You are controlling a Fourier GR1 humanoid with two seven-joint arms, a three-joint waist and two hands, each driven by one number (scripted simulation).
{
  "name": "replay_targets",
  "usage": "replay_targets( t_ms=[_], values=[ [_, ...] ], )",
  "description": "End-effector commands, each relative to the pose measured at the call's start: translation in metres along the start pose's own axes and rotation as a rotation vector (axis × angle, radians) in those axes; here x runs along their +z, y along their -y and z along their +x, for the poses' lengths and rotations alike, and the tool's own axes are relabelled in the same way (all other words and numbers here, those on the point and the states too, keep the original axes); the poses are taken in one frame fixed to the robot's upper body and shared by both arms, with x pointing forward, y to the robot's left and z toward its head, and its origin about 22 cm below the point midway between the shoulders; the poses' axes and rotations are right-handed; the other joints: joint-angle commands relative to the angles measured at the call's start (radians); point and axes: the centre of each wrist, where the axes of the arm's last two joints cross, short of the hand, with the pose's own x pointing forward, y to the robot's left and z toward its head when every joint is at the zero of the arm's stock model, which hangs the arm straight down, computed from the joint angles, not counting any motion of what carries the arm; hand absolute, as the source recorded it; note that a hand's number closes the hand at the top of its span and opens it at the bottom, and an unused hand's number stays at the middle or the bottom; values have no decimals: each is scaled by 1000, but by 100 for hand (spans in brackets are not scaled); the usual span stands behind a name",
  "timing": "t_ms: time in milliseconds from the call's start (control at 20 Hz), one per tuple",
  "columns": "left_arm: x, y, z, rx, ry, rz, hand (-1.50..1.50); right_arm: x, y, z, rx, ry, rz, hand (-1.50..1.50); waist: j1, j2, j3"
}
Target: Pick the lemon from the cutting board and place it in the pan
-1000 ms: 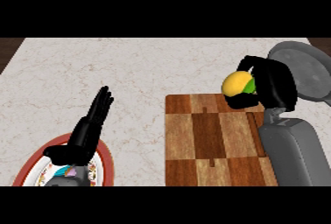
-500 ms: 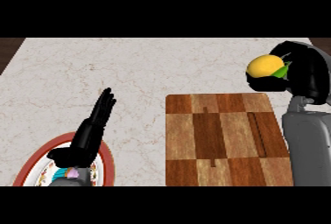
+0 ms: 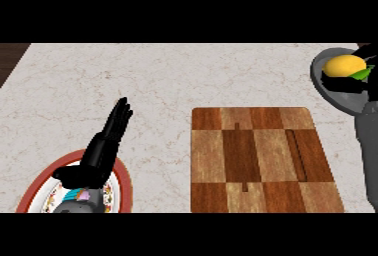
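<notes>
The yellow lemon [image 3: 344, 64], with a green leaf on its right side, is over the grey pan [image 3: 319, 75] at the counter's far right edge. My right hand [image 3: 345, 85] is curled round the lemon from below and behind, its black fingers partly hidden by the frame edge. Whether the lemon touches the pan's bottom cannot be seen. The checkered wooden cutting board [image 3: 258, 160] lies bare at centre right. At the lower left, my left hand [image 3: 109, 137] rests open with straight fingers pointing away.
A red-rimmed patterned plate [image 3: 122, 182] lies at the lower left under my left wrist. My grey right forearm [image 3: 368, 150] runs along the board's right side. The pale marble counter [image 3: 170, 75] stretches across the back and middle.
My right hand carried the lemon from the board's far right corner up and to the right, over the pan. The left hand has stayed still.
</notes>
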Motion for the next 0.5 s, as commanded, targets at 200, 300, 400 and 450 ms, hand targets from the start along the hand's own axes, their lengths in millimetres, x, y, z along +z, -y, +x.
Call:
replay_targets(
  t_ms=[200, 300, 400, 450],
  values=[
    [5, -6, -4, 11, 7, -13, 0, -31, 4, -61, -18, -46, -233, 150, 22, 10, 2],
    [-3, 2, -2, 0, 9, -33, 0, -49, 30, -76, -41, -43, -238, 150, 19, 10, 3],
    [5, 6, -4, 3, 16, -42, 0, -55, 30, -79, -26, -49, -254, 150, 42, 17, 4],
    [-6, 14, -9, -8, 11, -32, 0, -62, 33, -75, -35, -43, -231, 150, 32, 16, 3]
  ],
)
